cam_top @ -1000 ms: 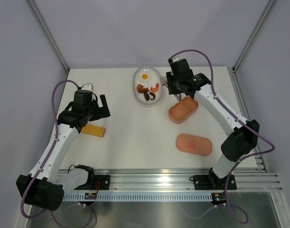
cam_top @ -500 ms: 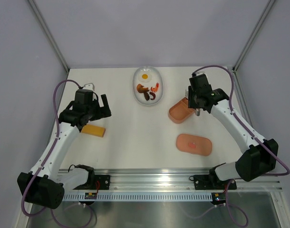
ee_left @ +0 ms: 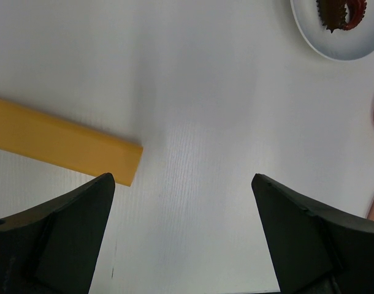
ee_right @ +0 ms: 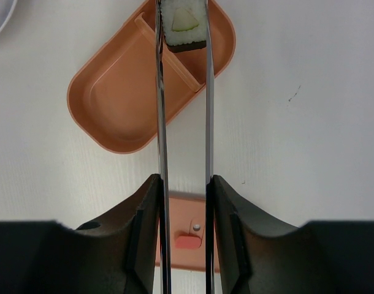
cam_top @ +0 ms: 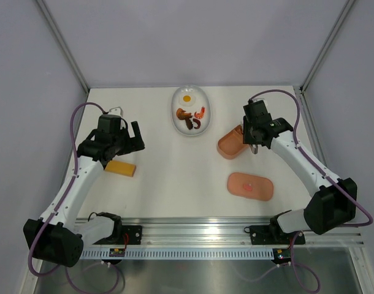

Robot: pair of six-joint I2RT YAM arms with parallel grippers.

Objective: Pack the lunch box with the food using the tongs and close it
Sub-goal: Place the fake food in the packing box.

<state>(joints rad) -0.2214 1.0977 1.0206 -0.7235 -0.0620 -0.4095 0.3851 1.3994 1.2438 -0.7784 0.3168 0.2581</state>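
dish (cam_top: 178, 103): white, oval, far middle of the surface (cam_top: 175, 177); its rim shows top right in the left wrist view (ee_left: 352, 48)
block (cam_top: 120, 168): yellow-orange, rectangular, lying flat on the left side, well apart from the dish; one end visible in the left wrist view (ee_left: 58, 144)
surface: white, matte
rail (cam_top: 193, 236): ribbed aluminium, along the near edge
walls (cam_top: 187, 37): plain grey panels, metal corner posts

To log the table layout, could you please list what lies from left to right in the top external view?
yellow block → white dish → lunch box; the lid overlaps the lunch box sideways, so it is left out.
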